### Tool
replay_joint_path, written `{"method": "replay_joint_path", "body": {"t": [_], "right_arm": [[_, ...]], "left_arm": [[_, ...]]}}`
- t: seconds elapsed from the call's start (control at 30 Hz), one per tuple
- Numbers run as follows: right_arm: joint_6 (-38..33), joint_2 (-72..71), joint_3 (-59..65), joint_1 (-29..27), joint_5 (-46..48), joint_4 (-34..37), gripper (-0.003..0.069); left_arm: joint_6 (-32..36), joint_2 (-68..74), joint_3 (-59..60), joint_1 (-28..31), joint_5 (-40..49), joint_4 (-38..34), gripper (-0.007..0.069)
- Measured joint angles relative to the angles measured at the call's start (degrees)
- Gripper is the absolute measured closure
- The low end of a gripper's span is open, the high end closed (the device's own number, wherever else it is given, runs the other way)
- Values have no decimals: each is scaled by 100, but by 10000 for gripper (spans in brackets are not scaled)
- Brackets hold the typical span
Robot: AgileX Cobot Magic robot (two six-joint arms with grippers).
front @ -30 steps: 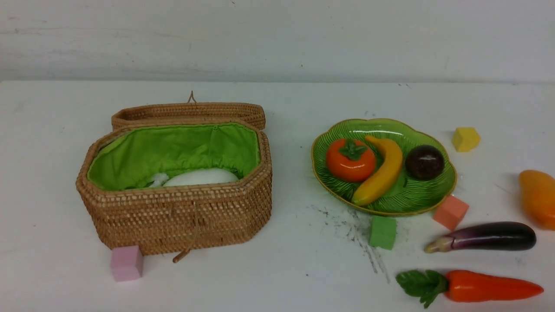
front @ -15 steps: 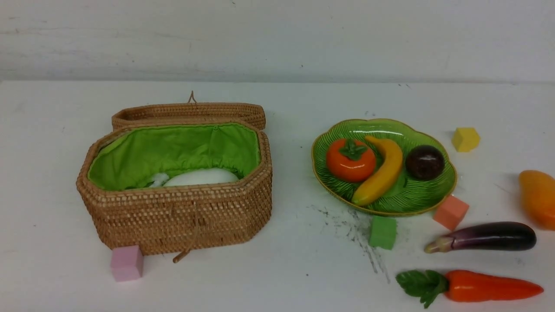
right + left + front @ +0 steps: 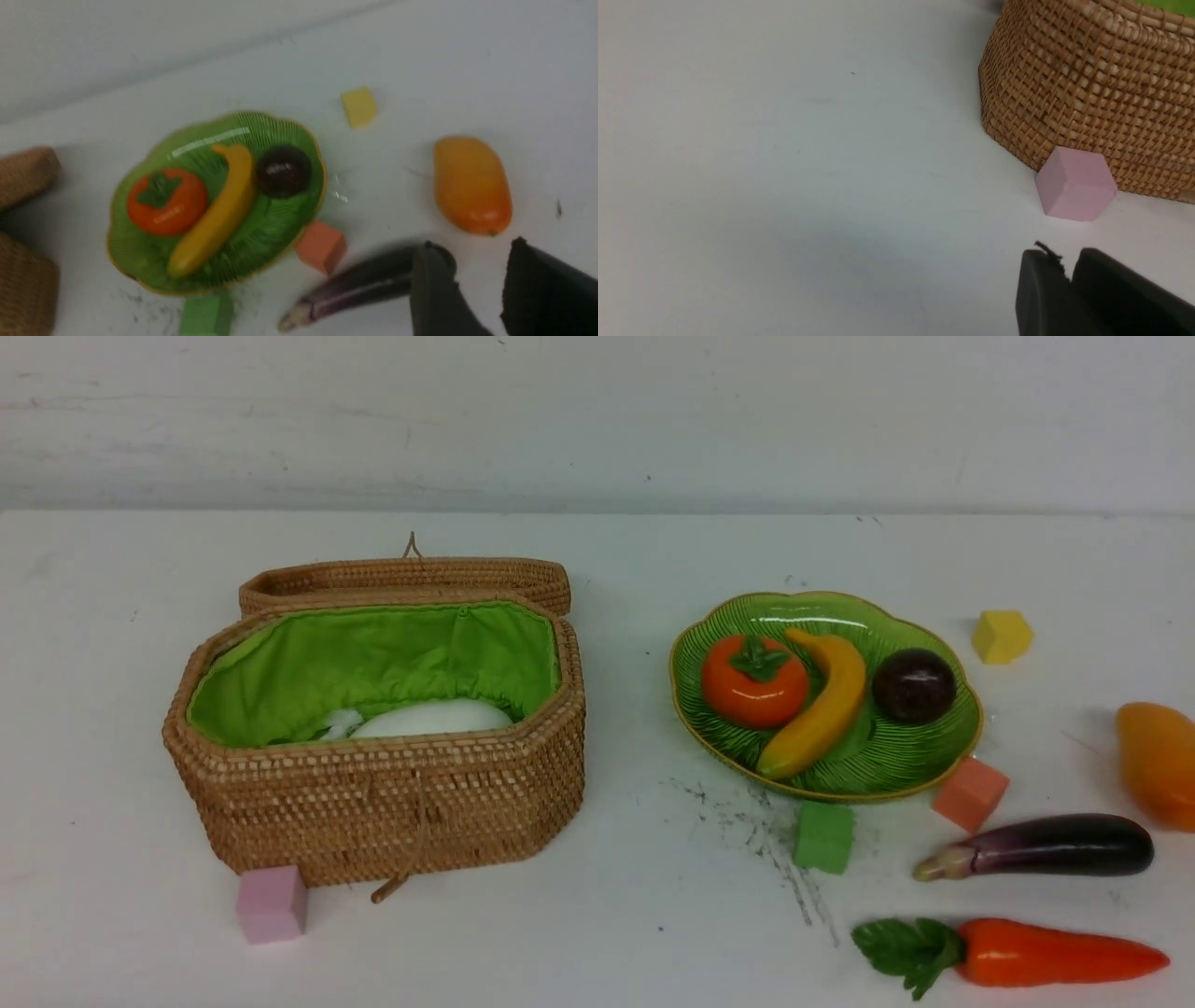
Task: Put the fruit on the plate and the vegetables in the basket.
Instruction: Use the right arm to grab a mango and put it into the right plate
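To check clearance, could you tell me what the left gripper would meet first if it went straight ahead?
Probably the small pink cube, directly ahead of the left gripper; the woven tan wicker basket stands just behind it. Depth is unclear.

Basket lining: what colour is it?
Bright green; the basket lining shows best in the front view.

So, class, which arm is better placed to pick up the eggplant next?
Right. The right end effector hangs part open, high above the table and short of the eggplant, on the robot's right side; the left end effector sits far off by the pink cube at the basket.
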Motion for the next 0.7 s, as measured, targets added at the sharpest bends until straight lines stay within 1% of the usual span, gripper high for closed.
{"method": "replay_joint_path", "body": {"t": [0.1, 0.17, 0.2, 0.27, 0.3, 0.33, 0.37, 0.4, 0.47, 0.5, 0.53, 0.6, 0.67, 0.7], "right_arm": [[558, 809, -287, -183, 532, 37, 412], [752, 1543, -682, -384, 852, 37, 403], [752, 1612, -775, -428, 900, 37, 400], [614, 2555, -1427, -713, 1135, 23, 368], [614, 2555, -1478, -735, 1148, 23, 364], [436, 3147, -1936, -925, 1276, 122, 323], [348, 3345, -2085, -987, 1320, 190, 305], [202, 3669, -2322, -1083, 1390, 321, 272], [-181, 4353, -2835, -1237, 1502, 619, 186], [-269, 4472, -2882, -1246, 1511, 665, 169], [-627, 4874, -3259, -1288, 1562, 825, 111], [-980, 5404, -3713, -1289, 1650, 872, 34], [-1192, 5838, -4058, -1289, 1706, 872, -7], [-1218, 5929, -4124, -1289, 1718, 866, -12]], "left_arm": [[0, 0, 0, 0, 0, 0, 526], [0, 0, 0, 0, 0, 0, 522], [0, 0, 0, 0, 0, 0, 522], [0, 0, 0, 0, 0, 0, 522], [0, 0, 0, 0, 0, 0, 522], [0, 0, 0, 0, 0, 0, 522], [0, 0, 0, 0, 0, 0, 522], [0, 0, 0, 0, 0, 0, 522], [0, 0, 0, 0, 0, 0, 520], [0, 0, 0, 0, 0, 0, 519], [0, 0, 0, 0, 0, 0, 518], [0, 0, 0, 0, 0, 0, 518], [0, 0, 0, 0, 0, 0, 518], [0, 0, 0, 0, 0, 0, 518]]}}
